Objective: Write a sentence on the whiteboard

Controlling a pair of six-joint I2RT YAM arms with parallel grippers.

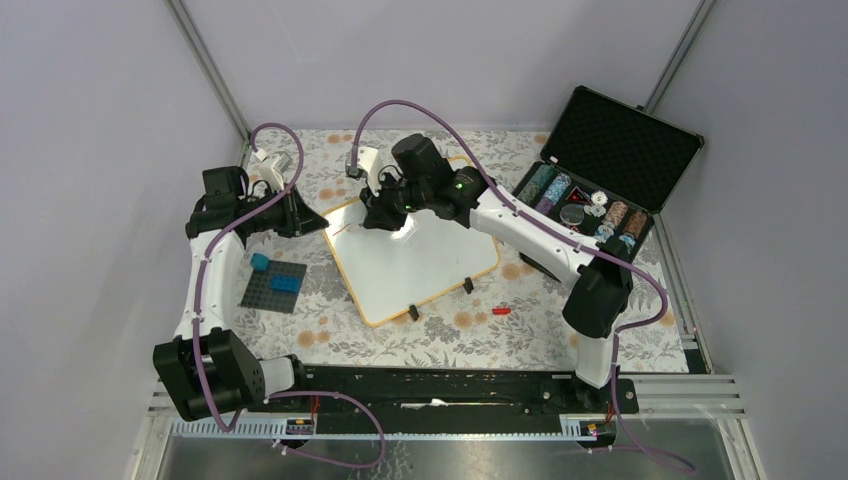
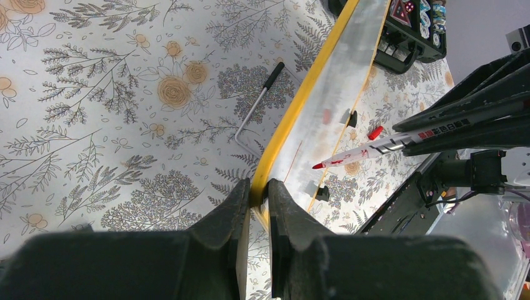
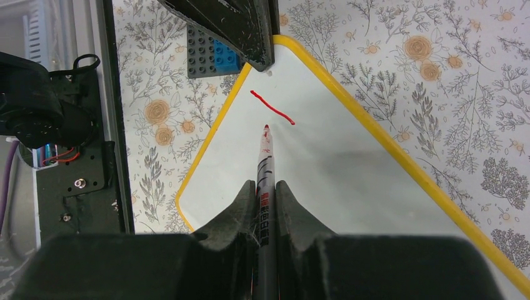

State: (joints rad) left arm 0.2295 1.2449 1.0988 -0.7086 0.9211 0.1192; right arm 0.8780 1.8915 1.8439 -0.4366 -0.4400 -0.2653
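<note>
One floral-patterned counter (image 1: 450, 340) carries the glossy white, yellow-rimmed whiteboard (image 1: 420, 265) at its centre. An open black foam-lined case (image 1: 620, 145) sits at 2 o'clock and a grey studded plate (image 1: 272, 290) at 9 o'clock, neither obstructing. The left tool (image 2: 257, 187) pinches the board's rim. The right tool (image 3: 265, 190) clamps a red-tipped white marker (image 3: 265, 162). One short red stroke (image 3: 272, 109) exists, so nearly the whole sentence remains.

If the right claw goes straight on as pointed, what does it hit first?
The marker in the right claw meets the whiteboard first, tip just short of the red stroke; it may already touch.
</note>
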